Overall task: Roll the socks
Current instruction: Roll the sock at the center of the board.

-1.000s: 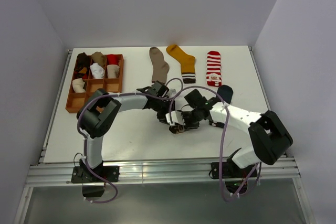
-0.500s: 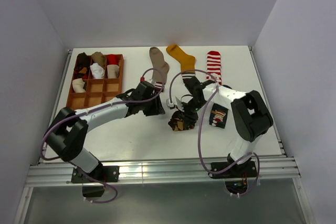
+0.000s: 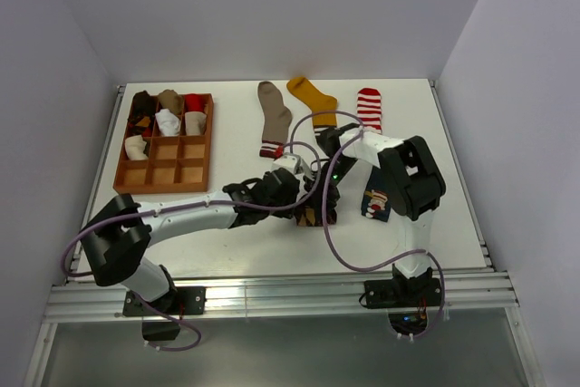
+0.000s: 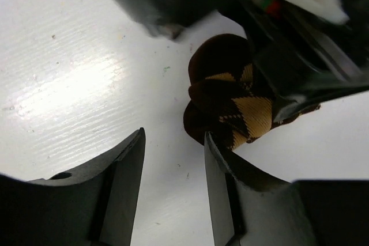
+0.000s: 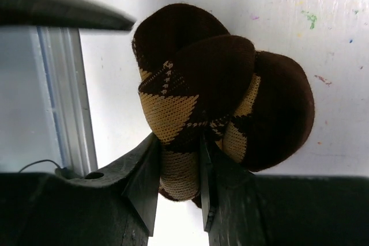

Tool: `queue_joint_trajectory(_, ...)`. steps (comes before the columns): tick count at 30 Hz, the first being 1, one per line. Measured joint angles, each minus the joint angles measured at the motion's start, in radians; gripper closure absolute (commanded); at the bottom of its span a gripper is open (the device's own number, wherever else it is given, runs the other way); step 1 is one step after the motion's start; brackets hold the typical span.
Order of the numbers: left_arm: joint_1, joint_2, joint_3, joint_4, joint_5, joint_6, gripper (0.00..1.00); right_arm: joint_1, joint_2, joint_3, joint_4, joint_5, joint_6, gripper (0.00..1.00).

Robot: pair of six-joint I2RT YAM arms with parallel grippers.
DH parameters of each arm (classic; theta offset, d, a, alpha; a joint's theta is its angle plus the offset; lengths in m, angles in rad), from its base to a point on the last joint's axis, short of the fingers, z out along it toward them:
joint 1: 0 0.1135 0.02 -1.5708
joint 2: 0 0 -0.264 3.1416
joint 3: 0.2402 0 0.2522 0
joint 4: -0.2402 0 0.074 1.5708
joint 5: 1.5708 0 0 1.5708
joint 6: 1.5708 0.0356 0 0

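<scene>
A brown argyle sock [image 5: 225, 93] is bunched into a partly rolled bundle on the white table, and also shows in the top view [image 3: 312, 217]. My right gripper [image 5: 180, 159] is shut on its yellow-and-brown end; in the top view it [image 3: 323, 198] sits just above the bundle. My left gripper [image 4: 173, 142] is open and empty, low over the table with the bundle [image 4: 230, 105] just beyond its right finger; in the top view it [image 3: 297, 193] is at the sock's left. The taupe [image 3: 273, 115], mustard [image 3: 314, 101], red-white striped [image 3: 368, 108] and navy cartoon [image 3: 377, 199] socks lie flat.
The wooden grid tray [image 3: 161, 189] stands at the back left, with rolled socks in its far compartments. The table's metal front rail [image 3: 272, 292] runs along the near edge. White walls close in the left, back and right sides.
My left arm has risen and brought its gripper up to the argyle bundle's left side. My right arm has folded back, still holding the bundle, leaving the navy sock in view.
</scene>
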Motion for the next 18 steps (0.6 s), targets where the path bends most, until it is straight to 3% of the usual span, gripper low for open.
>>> queue_joint_trajectory(5, -0.077, 0.017, 0.010, 0.024, -0.064, 0.112, 0.46, -0.003, 0.016, 0.009, -0.018, -0.005, 0.031, 0.72)
queue_joint_trajectory(18, -0.106, 0.007, -0.094, 0.243, 0.008, 0.264, 0.45, -0.029, 0.093, 0.075, -0.101, -0.030, 0.062, 0.72)
